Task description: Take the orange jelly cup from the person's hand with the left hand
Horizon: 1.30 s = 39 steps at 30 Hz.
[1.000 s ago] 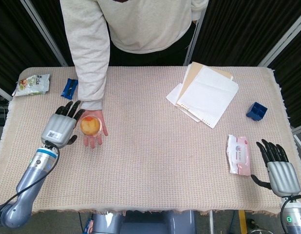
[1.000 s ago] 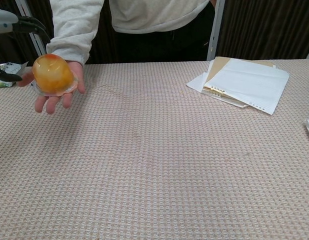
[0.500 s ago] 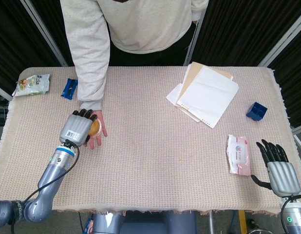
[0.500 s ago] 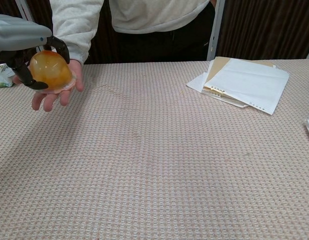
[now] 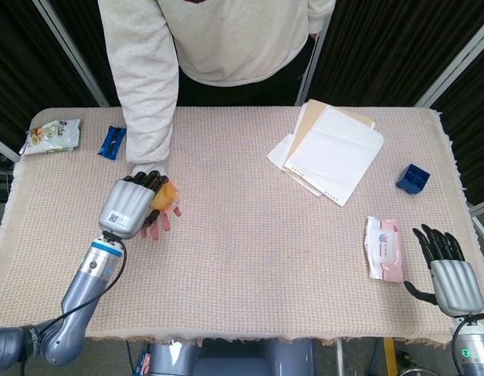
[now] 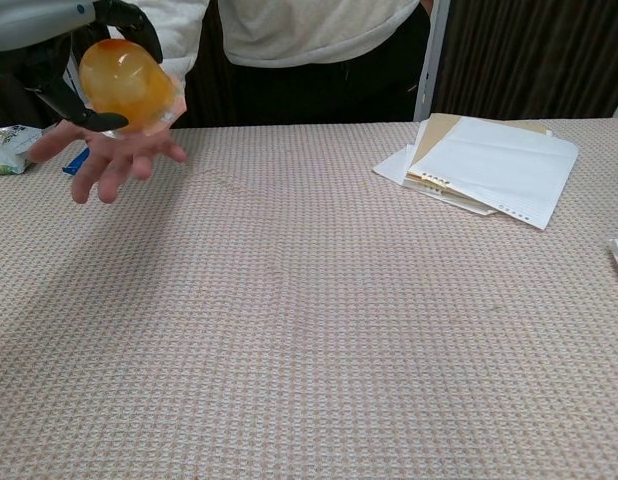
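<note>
Fingers (image 6: 129,16) of the left hand (image 5: 131,205) wrap the orange jelly cup (image 6: 126,84) above the person's palm (image 6: 114,155).

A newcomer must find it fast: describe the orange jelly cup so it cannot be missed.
Look to the table's far left, below the person's grey sleeve. There the left robot hand grips the orange jelly cup just above the person's hand. It is the only round, translucent orange thing; the nearby snack packets lie flat.
</note>
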### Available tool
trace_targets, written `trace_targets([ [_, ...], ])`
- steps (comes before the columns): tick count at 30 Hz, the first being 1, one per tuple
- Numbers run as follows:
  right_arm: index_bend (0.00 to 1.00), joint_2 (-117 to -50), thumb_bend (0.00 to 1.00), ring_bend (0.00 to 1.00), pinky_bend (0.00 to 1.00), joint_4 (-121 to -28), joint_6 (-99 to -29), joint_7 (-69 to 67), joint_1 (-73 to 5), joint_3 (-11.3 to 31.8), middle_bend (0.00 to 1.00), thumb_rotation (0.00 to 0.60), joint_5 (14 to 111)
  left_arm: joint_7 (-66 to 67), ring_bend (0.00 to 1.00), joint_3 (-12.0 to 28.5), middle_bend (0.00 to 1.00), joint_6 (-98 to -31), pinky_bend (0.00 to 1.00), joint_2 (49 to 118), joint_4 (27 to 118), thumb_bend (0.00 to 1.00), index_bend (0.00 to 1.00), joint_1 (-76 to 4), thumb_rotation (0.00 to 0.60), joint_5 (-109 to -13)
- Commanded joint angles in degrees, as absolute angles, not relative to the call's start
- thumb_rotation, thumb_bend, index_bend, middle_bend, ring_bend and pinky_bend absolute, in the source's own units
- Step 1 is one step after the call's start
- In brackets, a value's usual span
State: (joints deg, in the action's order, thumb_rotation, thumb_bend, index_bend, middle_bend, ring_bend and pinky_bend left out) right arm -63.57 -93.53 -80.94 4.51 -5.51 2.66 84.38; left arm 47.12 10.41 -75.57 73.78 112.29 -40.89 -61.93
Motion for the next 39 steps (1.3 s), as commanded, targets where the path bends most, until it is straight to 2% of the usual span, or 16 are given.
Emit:
trace_targets([
  [1, 0.03, -63.6, 0.12, 0.00, 0.00, -93.5, -81.0, 4.5, -5.5, 2.6, 0.00, 0.600, 84.4, 42.8, 0.52, 7.6, 0.58, -77.9, 0.57, 70.4, 115.3, 0.57, 0.80, -37.6, 0.600, -67.7],
  [7, 0.03, -63.6, 0.12, 0.00, 0.00, -93.7, -81.0, 4.8, -5.4, 2.6, 0.00, 0.600, 84.3, 36.2, 0.52, 0.6, 0.58, -80.3, 0.57, 65.4, 115.8, 0.57, 0.80, -31.4, 0.600, -76.4],
  [13, 0.03, -63.7, 0.12, 0.00, 0.00, -93.9, -81.1, 5.1, -5.4, 2.7, 0.00, 0.600, 84.1, 31.1, 0.52, -5.8, 0.57, -79.6, 0.57, 65.6, 108.7, 0.57, 0.80, -26.6, 0.600, -80.1],
  [21, 0.03, -63.8, 0.12, 0.00, 0.00, -93.9, -81.2, 5.1, -5.4, 2.8, 0.00, 0.600, 83.9, 27.6, 0.50, -8.2, 0.54, -76.1, 0.55, 68.6, 100.4, 0.57, 0.78, -24.1, 0.600, -80.1],
  [24, 0.03, -63.8, 0.12, 0.00, 0.00, -94.0, -81.1, 5.1, -5.4, 2.8, 0.00, 0.600, 83.8, 28.0, 0.47, -8.5, 0.50, -74.8, 0.53, 69.5, 98.2, 0.57, 0.75, -23.8, 0.600, -79.7],
  [27, 0.03, -63.8, 0.12, 0.00, 0.00, -94.0, -81.1, 5.1, -5.4, 2.8, 0.00, 0.600, 83.9, 29.6, 0.41, -8.3, 0.37, -73.0, 0.48, 70.9, 95.9, 0.56, 0.66, -23.7, 0.600, -78.5],
  [30, 0.03, -63.8, 0.12, 0.00, 0.00, -94.0, -81.2, 5.1, -5.3, 2.8, 0.00, 0.600, 83.9, 31.7, 0.31, -8.0, 0.20, -70.9, 0.36, 71.6, 94.7, 0.49, 0.51, -24.0, 0.600, -77.0],
  [32, 0.03, -63.8, 0.12, 0.00, 0.00, -94.0, -81.2, 5.1, -5.3, 2.8, 0.00, 0.600, 83.9, 33.3, 0.16, -7.8, 0.08, -69.8, 0.23, 71.5, 94.7, 0.40, 0.38, -24.2, 0.600, -76.3],
  [34, 0.03, -63.7, 0.12, 0.00, 0.00, -94.0, -81.2, 5.1, -5.3, 2.8, 0.00, 0.600, 83.9, 34.2, 0.04, -7.7, 0.01, -69.3, 0.13, 71.3, 95.0, 0.34, 0.26, -24.3, 0.600, -75.8],
  [36, 0.03, -63.7, 0.12, 0.00, 0.00, -94.0, -81.2, 5.0, -5.3, 2.8, 0.00, 0.600, 83.9, 34.7, 0.00, -7.5, 0.00, -68.6, 0.07, 70.8, 96.0, 0.30, 0.16, -24.2, 0.600, -75.0],
  [39, 0.03, -63.7, 0.12, 0.00, 0.00, -93.9, -81.2, 5.0, -5.3, 2.8, 0.00, 0.600, 83.9, 34.6, 0.00, -7.1, 0.00, -68.4, 0.02, 70.2, 97.1, 0.26, 0.08, -24.1, 0.600, -74.7],
])
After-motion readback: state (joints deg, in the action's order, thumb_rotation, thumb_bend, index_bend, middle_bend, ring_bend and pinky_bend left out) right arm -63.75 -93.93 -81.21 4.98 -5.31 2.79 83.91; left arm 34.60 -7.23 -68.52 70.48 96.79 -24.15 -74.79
